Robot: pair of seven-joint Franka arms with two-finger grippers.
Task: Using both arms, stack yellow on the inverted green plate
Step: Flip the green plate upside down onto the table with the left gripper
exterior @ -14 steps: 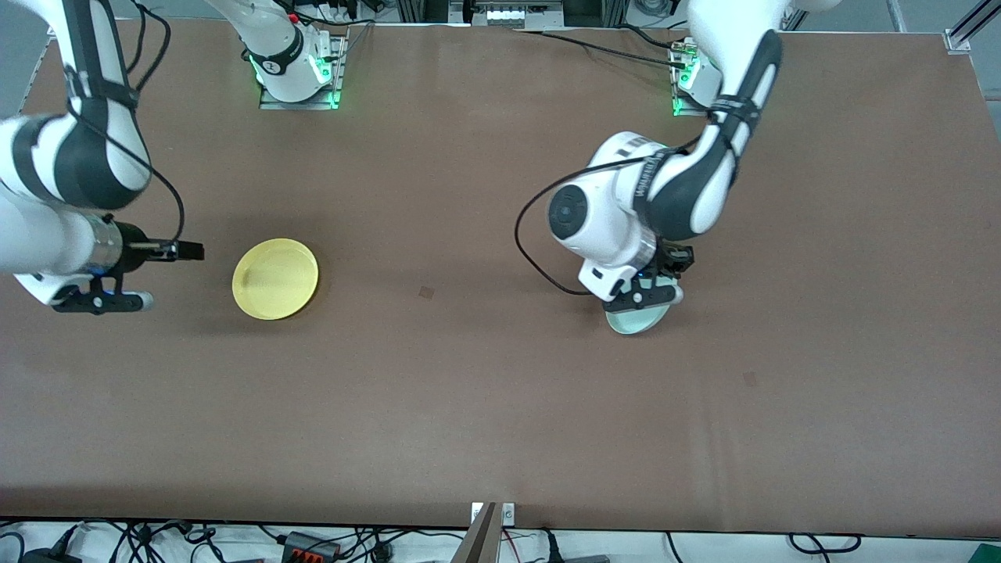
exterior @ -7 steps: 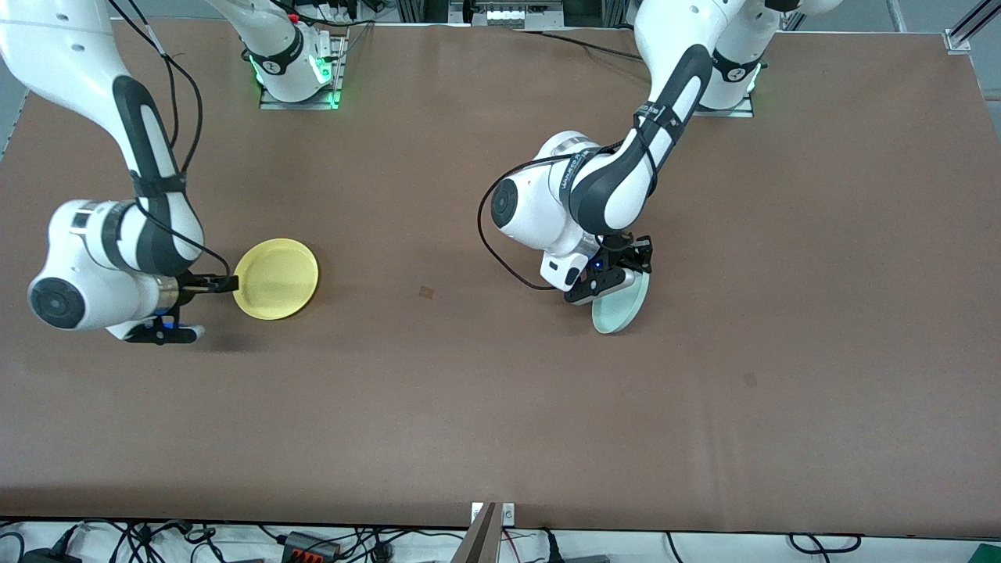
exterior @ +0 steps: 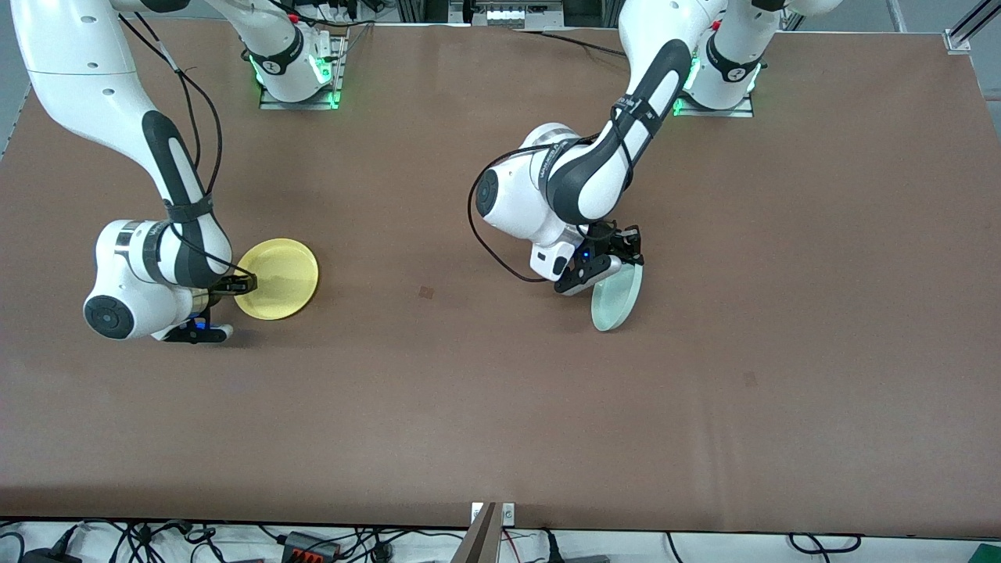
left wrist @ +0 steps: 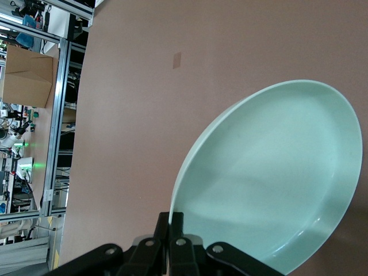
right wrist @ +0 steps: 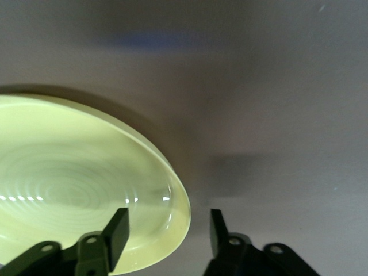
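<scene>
The yellow plate (exterior: 278, 280) lies flat, hollow side up, toward the right arm's end of the table. My right gripper (exterior: 241, 286) is low at its rim, still open. In the right wrist view one finger (right wrist: 118, 233) is over the yellow plate's (right wrist: 69, 178) inside and the other is outside, with the rim in the gap of the right gripper (right wrist: 168, 230). My left gripper (exterior: 628, 262) is shut on the rim of the green plate (exterior: 616, 297) and holds it tilted steeply on edge over mid-table. In the left wrist view the left gripper (left wrist: 171, 221) pinches the green plate's (left wrist: 270, 178) edge.
The brown table (exterior: 438, 391) carries only the two plates. A small dark mark (exterior: 426, 292) lies on it between them. The arm bases (exterior: 297, 74) stand along the farthest edge.
The right arm swung in to the yellow plate and its fingers narrowed around the rim. The left gripper shifted toward the right arm's end and tilted the green plate more on edge.
</scene>
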